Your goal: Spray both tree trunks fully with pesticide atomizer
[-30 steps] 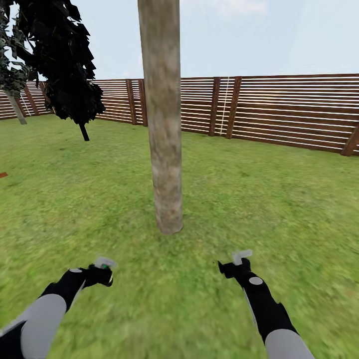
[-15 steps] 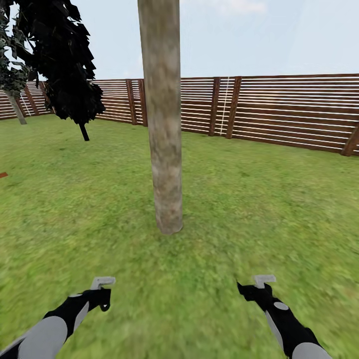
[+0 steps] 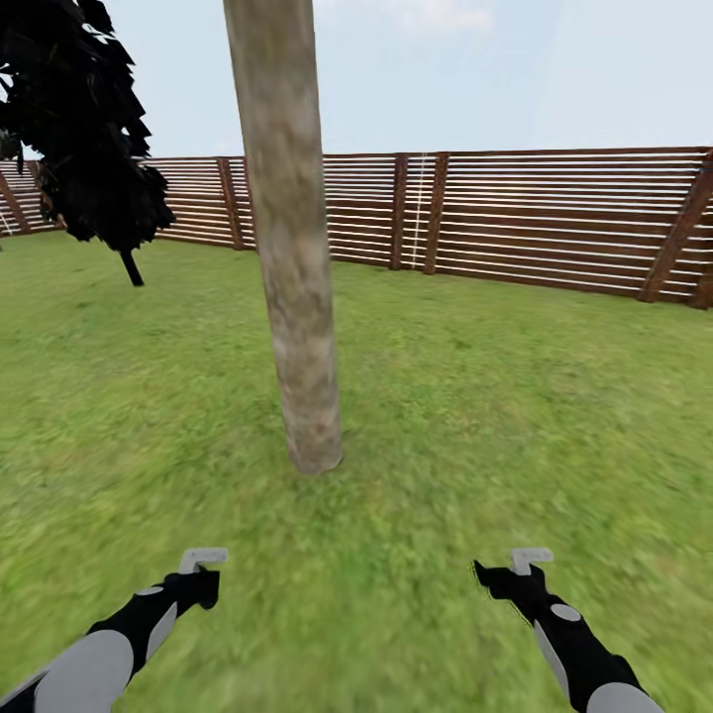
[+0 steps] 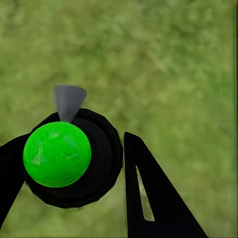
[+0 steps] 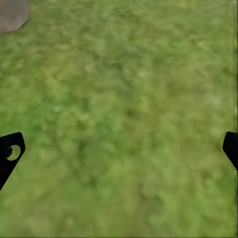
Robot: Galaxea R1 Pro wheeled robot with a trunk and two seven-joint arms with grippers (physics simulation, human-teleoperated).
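Nearest, the left gripper (image 3: pixel 203 560) and the right gripper (image 3: pixel 530 558) hang low over the grass floor (image 3: pixel 446 446), well apart, each on a black forearm. In the right wrist view the right gripper's dark fingers (image 5: pixel 10 153) sit at opposite edges, spread wide with bare grass between them. In the left wrist view a round black thing topped by a bright green ball (image 4: pixel 57 153), with a grey pointed tip, sits between the left gripper's fingers (image 4: pixel 141 198). I cannot tell whether they pinch it or what it is.

Ahead, slightly nearer the left arm, a thick mottled grey-tan tree trunk (image 3: pixel 292 277) rises from the lawn, leaning a little. Farther off on the left stands a dark, thin-trunked tree (image 3: pixel 89 129). Beyond runs the brown slatted fence (image 3: pixel 555 218), under a pale sky.
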